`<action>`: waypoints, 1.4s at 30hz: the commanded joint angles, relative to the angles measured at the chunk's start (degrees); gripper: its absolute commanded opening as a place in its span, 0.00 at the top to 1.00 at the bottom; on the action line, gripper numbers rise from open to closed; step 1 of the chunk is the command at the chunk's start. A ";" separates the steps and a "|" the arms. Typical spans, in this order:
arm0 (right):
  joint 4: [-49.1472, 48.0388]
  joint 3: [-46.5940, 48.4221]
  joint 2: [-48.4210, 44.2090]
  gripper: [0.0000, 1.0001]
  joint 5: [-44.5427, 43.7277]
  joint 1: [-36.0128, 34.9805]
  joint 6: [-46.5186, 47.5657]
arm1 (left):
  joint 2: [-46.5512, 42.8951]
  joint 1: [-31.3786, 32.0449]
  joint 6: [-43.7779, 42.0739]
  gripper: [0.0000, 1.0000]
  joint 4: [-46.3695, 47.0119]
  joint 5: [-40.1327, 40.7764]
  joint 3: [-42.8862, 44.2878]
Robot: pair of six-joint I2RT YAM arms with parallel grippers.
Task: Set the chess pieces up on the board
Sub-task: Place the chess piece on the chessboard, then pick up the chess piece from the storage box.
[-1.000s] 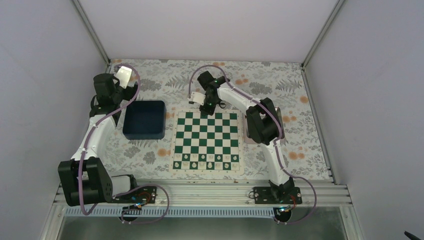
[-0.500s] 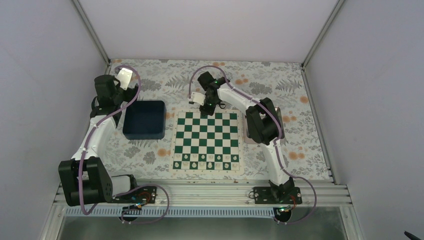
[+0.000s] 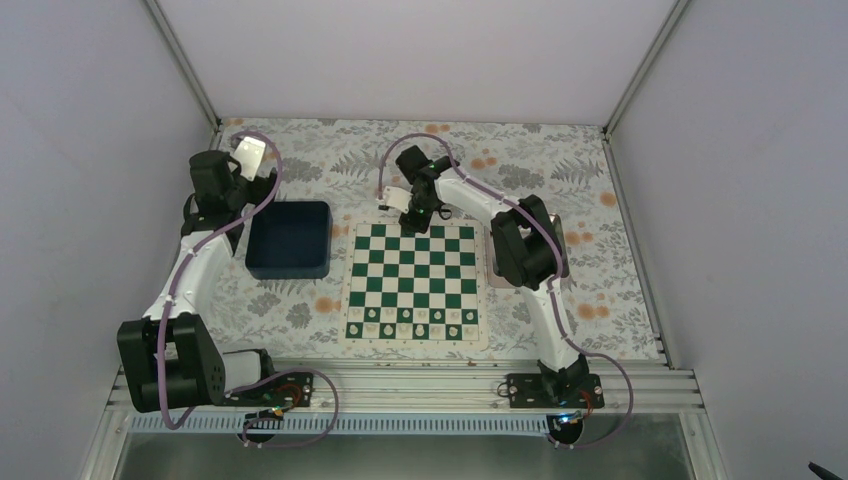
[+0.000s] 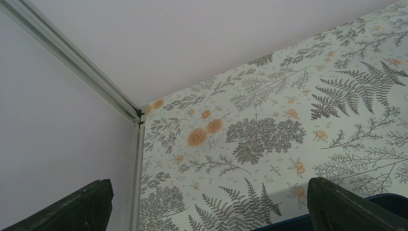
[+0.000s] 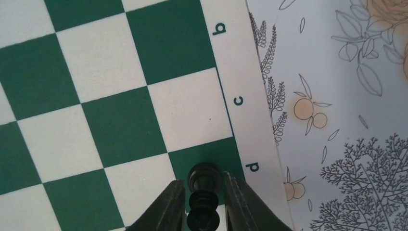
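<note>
With right fingers (image 5: 166,207) narrow about a black chess piece (image 5: 203,195) on the board (image 5: 110,125) edge, grip uncertain, left fingers (image 4: 346,207) wide and empty: seemingly about half done, middle squares bare.

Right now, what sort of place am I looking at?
Probably a robot test cell: plain white walls box in a floral-covered table, a left arm and right arm are bolted to its near rail, and a chessboard lies on it.
</note>
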State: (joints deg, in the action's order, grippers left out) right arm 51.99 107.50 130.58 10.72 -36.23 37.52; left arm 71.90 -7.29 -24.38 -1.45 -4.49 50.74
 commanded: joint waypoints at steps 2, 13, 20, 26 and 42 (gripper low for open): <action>-0.59 -1.00 0.17 0.69 0.11 0.62 -0.60 | -0.28 -0.16 0.45 0.00 1.81 0.11 -1.05; 0.43 -7.82 -14.11 0.54 0.64 6.68 -0.23 | -0.99 -0.18 0.16 0.00 2.34 0.26 -1.41; 2.33 -22.24 -32.31 0.53 -1.04 19.63 3.46 | -1.02 -0.18 -1.12 0.00 3.97 -1.22 -3.48; 1.95 -30.67 -40.65 0.57 -1.69 28.97 6.70 | 0.47 -0.18 -0.41 0.00 4.15 -1.81 -2.78; -13.60 -44.58 -35.89 0.65 6.97 32.36 21.46 | -1.66 -0.09 -0.55 0.00 4.78 -0.97 -4.01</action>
State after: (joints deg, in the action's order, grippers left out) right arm 43.16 62.94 92.73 13.28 -5.45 53.21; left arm 72.14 -7.29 -24.86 1.50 -5.13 47.64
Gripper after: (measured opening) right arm 0.351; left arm 0.999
